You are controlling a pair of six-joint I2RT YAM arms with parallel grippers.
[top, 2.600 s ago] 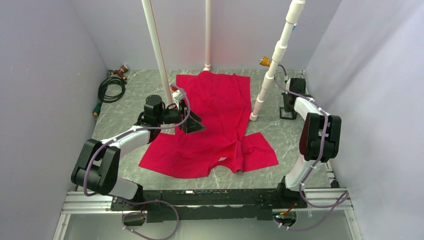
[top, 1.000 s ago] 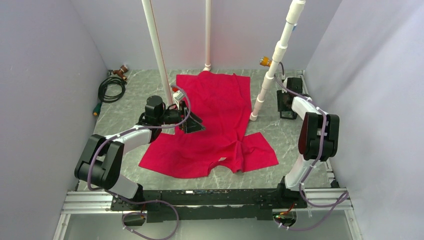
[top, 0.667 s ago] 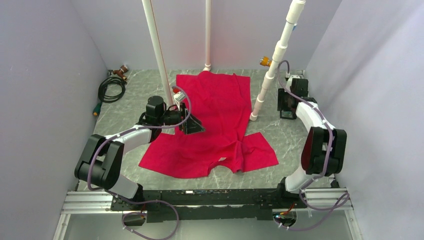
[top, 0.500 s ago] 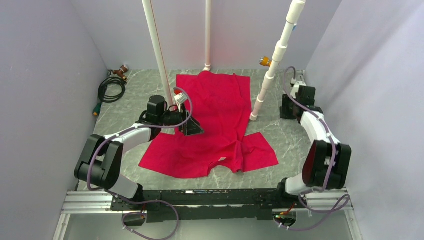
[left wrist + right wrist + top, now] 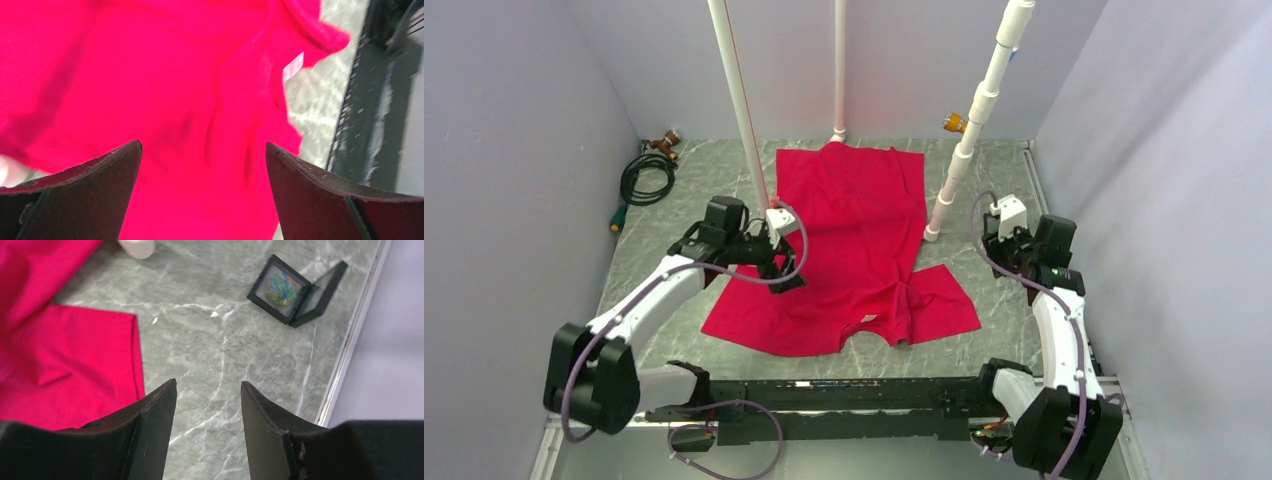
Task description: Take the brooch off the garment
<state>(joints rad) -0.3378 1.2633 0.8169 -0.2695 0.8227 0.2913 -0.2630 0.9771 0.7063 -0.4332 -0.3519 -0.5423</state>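
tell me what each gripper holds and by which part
Nothing. Left gripper open over the bright red T-shirt; right gripper open over the grey marbled table.

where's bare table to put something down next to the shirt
Bare marble table in the far right corner, between the right pipe and the wall, and on the left between the coiled cable and the red shirt. Tighter right of that pipe's foot: the open black case lies there, just ahead of the right hand.

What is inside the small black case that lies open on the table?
Inside the black case lies what looks like the brooch, a round flat disc mottled blue-green, on a pale lining. Its back and whatever is under it are covered. The lid stands open beside it.
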